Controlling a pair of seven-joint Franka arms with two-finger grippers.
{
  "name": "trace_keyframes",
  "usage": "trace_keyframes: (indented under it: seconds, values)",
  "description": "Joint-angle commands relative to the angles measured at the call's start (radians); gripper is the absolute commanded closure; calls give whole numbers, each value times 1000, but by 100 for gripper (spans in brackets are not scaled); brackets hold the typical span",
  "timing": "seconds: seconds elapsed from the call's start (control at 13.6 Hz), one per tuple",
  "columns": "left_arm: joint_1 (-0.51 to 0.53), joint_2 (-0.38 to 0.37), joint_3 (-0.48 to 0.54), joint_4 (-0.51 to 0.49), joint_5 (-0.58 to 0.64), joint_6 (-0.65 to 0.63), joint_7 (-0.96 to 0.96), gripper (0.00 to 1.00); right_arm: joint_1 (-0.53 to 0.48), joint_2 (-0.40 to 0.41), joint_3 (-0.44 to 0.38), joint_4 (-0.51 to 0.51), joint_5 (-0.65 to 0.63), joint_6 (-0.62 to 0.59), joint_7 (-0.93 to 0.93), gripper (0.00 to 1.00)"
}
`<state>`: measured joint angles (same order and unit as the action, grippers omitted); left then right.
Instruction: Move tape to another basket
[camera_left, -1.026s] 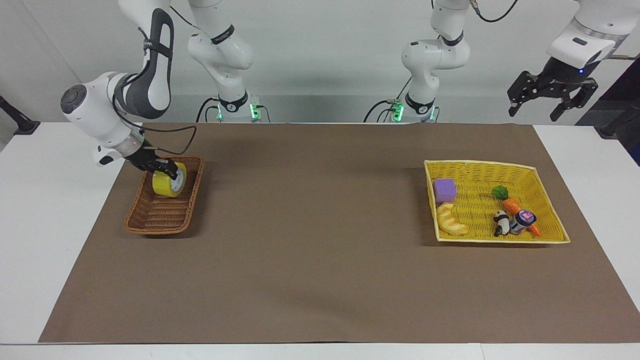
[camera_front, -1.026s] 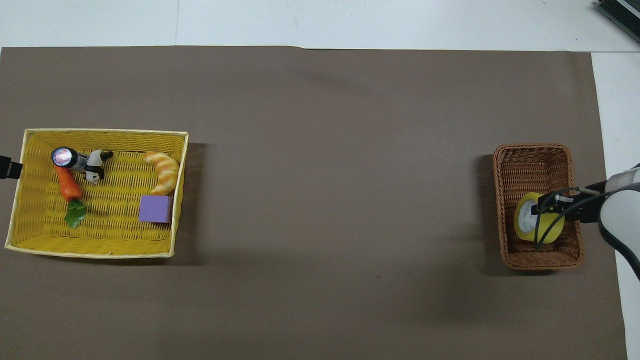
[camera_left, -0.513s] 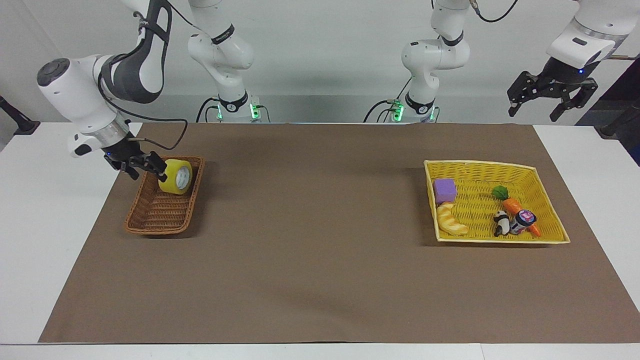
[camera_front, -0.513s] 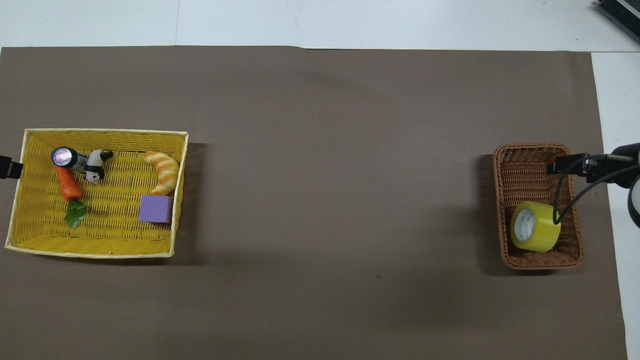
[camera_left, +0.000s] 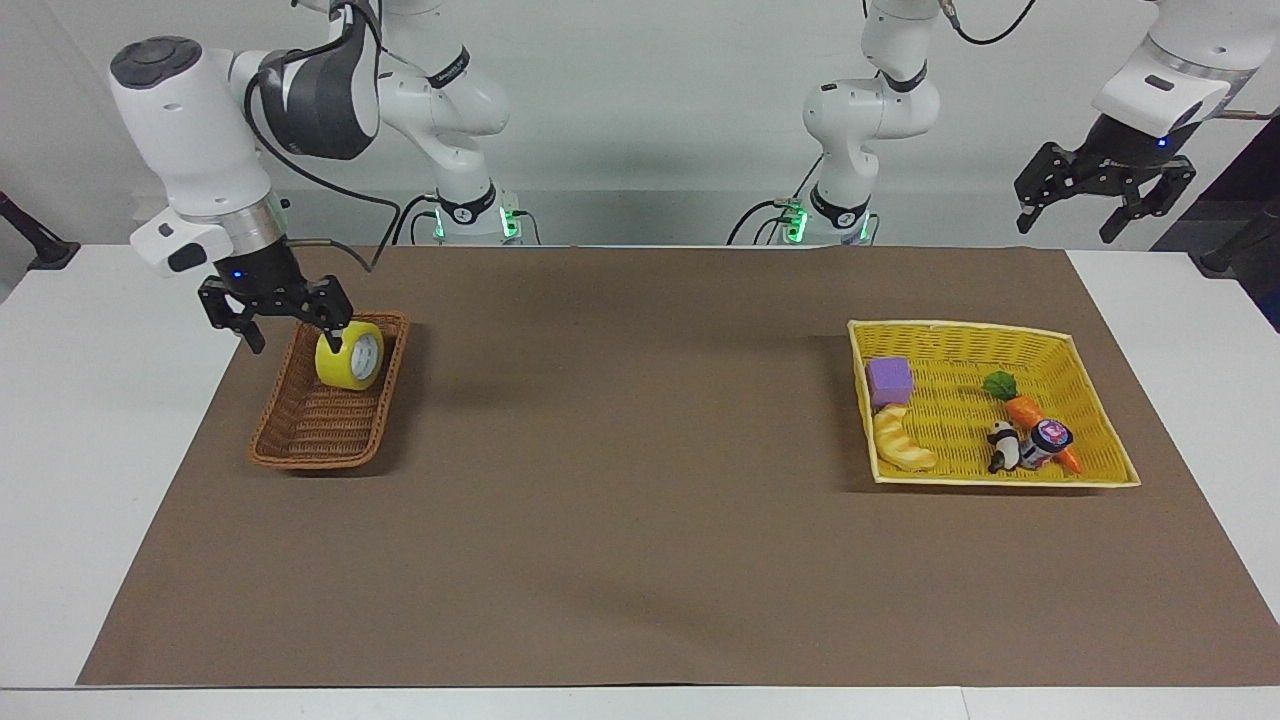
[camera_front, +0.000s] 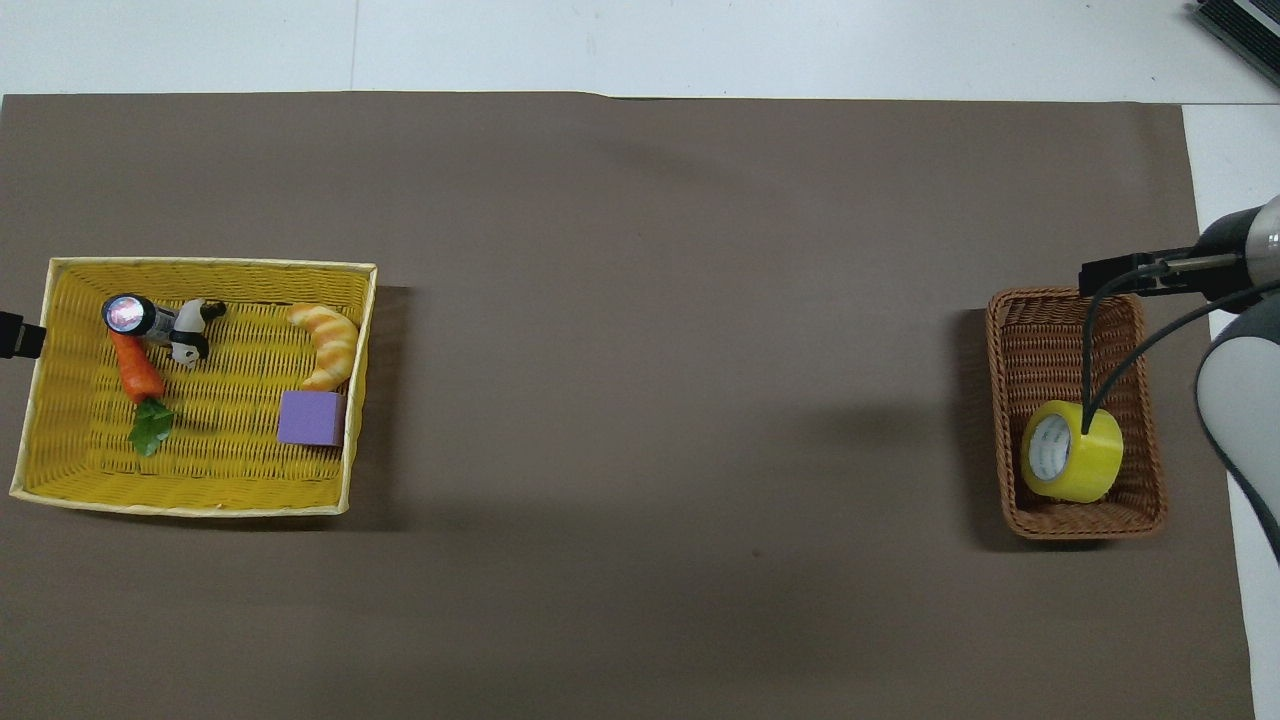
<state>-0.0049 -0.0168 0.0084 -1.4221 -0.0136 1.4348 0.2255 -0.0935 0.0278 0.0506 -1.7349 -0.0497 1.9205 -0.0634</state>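
The yellow tape lies tilted in the brown wicker basket, at the end nearer the robots. It also shows in the overhead view, as does the wicker basket. My right gripper is open and empty. It hangs well above the basket's rim, clear of the tape, and I see no contact between them. My left gripper is open and empty, and waits high over the left arm's end of the table.
A yellow mesh basket at the left arm's end holds a purple cube, a croissant, a carrot, a panda figure and a small jar. A brown mat covers the table between the baskets.
My right gripper let go of the tape, rose and swung upright above the wicker basket's rim. The tape settled in the basket. The left arm has not moved.
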Motion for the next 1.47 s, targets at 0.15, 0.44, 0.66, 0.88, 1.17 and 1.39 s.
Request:
trace_keyframes:
  seconds: [0.15,0.44,0.66,0.88,1.17,1.39]
  values:
    - [16,-22,-13,-23,15,-7,8,0,46,21,9,150,-6,-177,59,0]
    - [16,-23,-13,-23,17,-7,9,0,44,-6,17,170,46,-277,59,0]
    - [16,-22,-13,-23,15,-7,8,0,34,0,15,239,71,-353,60,0]
    - [16,-23,-13,-23,17,-7,8,0,32,0,15,241,67,-354,60,0]
    - [16,-22,-13,-23,17,-7,9,0,29,-3,15,242,76,-362,60,0]
    - [16,-23,-13,-23,17,-7,8,0,44,-5,-5,245,62,-431,57,0]
